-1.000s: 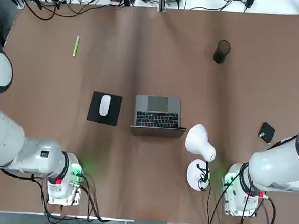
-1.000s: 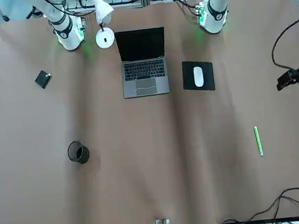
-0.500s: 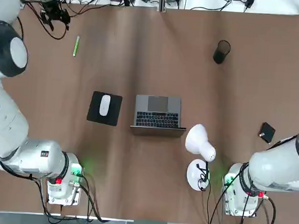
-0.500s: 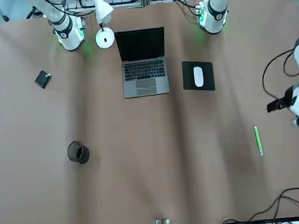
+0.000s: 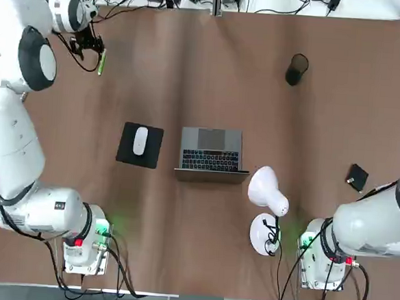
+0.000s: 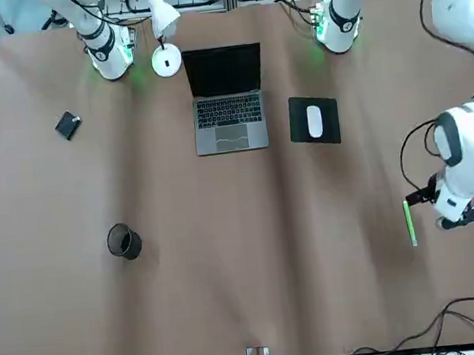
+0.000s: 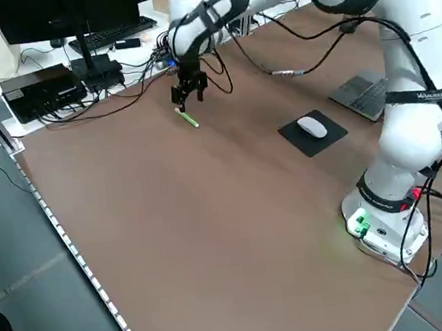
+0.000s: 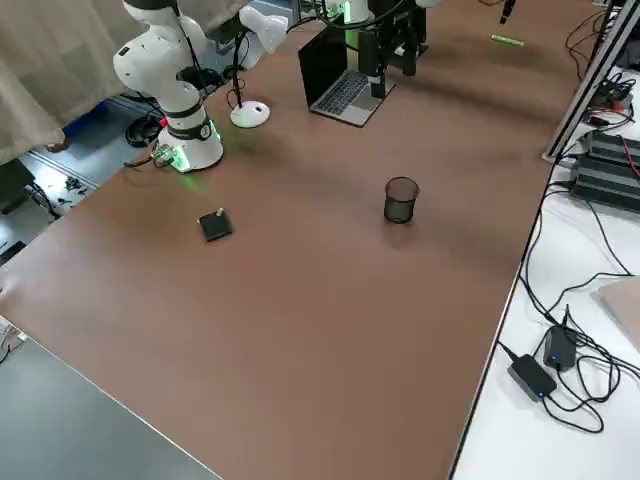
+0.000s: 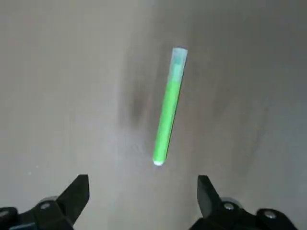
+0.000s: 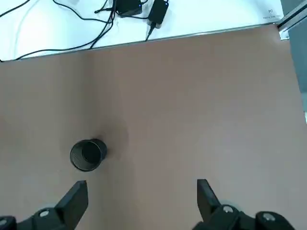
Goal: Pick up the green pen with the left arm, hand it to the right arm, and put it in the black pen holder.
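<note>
Left gripper fingers spread wide, holding nothing, hanging just above the table near its far-left corner. Green pen lies flat on the table just beyond the fingertips, between their lines, not touched; in the top view the pen sits just beside the gripper's black fingers. Left side view shows the gripper pointing down right over the pen's far end. Left arm stretched far out from its base at the near-left.

Right gripper also wide open, empty, raised over the right half of the table, looking down at the black pen holder. Holder stands upright, empty, on the far-right part of the table, well apart from the pen.

Mid-table: laptop, mouse on black pad, white desk lamp, small black gadget near the right edge.
</note>
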Robot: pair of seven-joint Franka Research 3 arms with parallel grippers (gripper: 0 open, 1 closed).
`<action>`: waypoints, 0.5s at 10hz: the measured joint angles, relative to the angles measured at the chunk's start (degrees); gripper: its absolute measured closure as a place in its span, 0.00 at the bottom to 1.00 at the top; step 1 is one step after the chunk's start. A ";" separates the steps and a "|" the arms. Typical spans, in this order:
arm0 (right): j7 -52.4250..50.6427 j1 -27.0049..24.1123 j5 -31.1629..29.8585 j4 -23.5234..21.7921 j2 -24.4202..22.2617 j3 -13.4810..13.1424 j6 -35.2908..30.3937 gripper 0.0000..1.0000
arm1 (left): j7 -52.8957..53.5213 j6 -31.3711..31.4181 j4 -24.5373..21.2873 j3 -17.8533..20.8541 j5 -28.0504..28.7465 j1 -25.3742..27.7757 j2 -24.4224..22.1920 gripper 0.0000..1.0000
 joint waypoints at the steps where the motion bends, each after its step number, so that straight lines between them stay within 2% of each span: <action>1: 0.00 0.00 0.00 0.00 0.00 0.00 0.00 0.00 | -0.01 1.62 0.00 -0.01 0.00 -0.02 1.48 0.01; 5: 0.00 0.00 0.00 0.00 0.00 -0.01 0.01 0.00 | -0.01 5.70 -0.01 -0.11 0.00 -0.43 4.58 0.06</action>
